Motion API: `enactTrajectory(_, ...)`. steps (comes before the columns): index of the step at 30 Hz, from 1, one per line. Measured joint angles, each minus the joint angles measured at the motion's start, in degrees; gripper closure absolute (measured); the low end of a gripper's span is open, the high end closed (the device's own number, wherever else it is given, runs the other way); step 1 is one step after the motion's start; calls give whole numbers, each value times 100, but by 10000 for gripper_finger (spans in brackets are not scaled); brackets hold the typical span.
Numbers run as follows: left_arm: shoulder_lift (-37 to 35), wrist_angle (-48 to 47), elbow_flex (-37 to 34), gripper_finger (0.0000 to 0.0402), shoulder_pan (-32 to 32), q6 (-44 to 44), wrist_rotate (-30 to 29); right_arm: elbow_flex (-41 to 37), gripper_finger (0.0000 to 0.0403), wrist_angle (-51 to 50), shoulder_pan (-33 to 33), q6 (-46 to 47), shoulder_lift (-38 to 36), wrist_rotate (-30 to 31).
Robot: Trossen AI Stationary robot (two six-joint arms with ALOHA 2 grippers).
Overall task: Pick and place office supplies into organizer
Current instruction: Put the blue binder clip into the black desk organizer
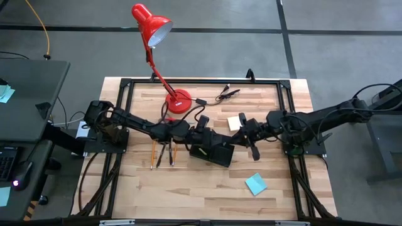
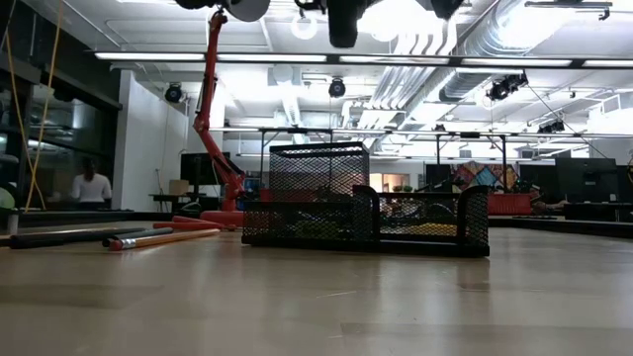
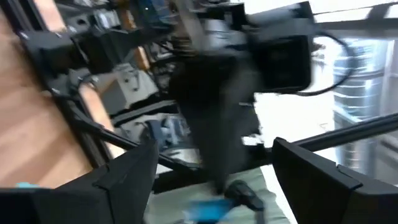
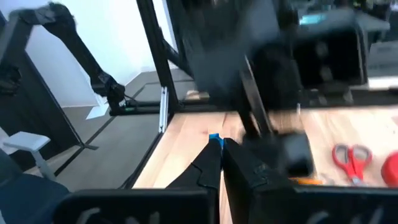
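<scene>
The black mesh organizer (image 1: 212, 152) (image 2: 366, 210) stands mid-table. My left gripper (image 1: 202, 127) (image 3: 214, 149) hovers open over its far end. My right gripper (image 1: 250, 135) (image 4: 219, 146) is lifted just right of the organizer, shut, with a teal-blue scrap at its tips. A pale yellow pad (image 1: 234, 122) lies flat beside it. A teal-blue pad (image 1: 255, 184) lies flat nearer the near edge. Pencils and pens (image 1: 162, 152) (image 2: 158, 237) lie left of the organizer. The red-handled scissors (image 4: 351, 158) lie flat near the lamp base. My right gripper pinches a small teal-blue piece (image 4: 214, 137) between its two fingertips; only a sliver shows past the fingers, so which part it holds cannot be told. It is lifted clear of the table.
A red desk lamp (image 1: 178, 100) stands on the far side, its head (image 1: 152, 26) beyond the far edge. A black cable with clips (image 1: 227, 93) lies by the far frame rail. The black table frame (image 1: 294, 157) borders the wood top. Bare wood lies along the near edge.
</scene>
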Motion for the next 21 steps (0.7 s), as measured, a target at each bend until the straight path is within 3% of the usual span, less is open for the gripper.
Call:
enactTrajectory(11,-8,-801,2,103,32,614,-58,503,402,-1424,15,-137,2,99)
enactTrajectory(16,-95,-1554,-30,103,156,1213,440,480,403,-1782,115,20,13,58)
enactTrajectory(21,-694,-1736,-730,103,146,1649,367,492,403,-2271,294,358,2,4)
